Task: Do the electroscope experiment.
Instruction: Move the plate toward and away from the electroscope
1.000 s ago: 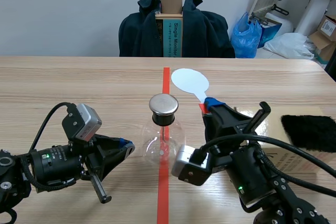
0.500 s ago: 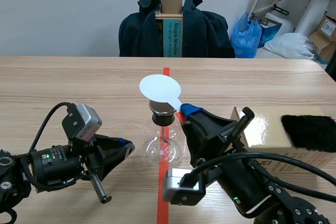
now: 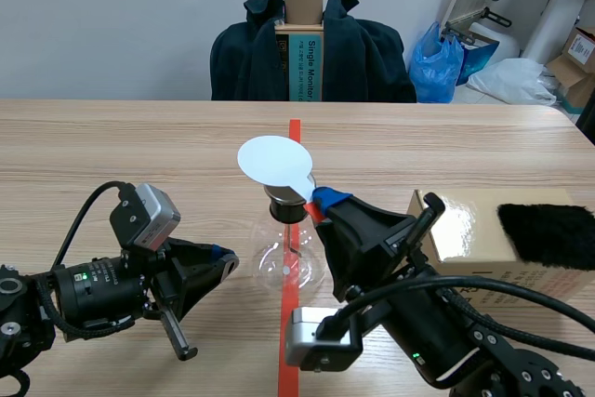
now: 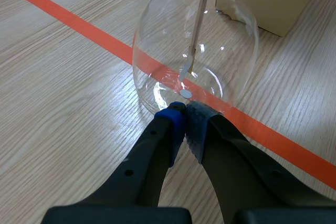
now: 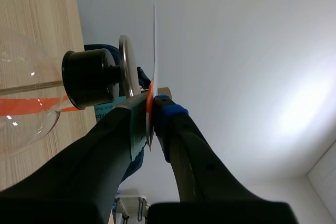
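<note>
Scene view: the right gripper (image 3: 321, 200) is clamping the handle of the white paddle (image 3: 273, 159), holding its disc close over the metal cap of the glass electroscope (image 3: 288, 262), which is standing on the tape line (image 3: 294, 141). The left gripper (image 4: 184, 119), clenched empty, is resting just beside the electroscope's base.

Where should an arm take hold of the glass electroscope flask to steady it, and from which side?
Grip the black stopper at the neck, side-on from the left, where the left hand is. The flask has a round, smooth, wide bulb, likely slippery; the neck is narrow. The right hand holds the white paddle over the top, so coming from above is blocked.
</note>
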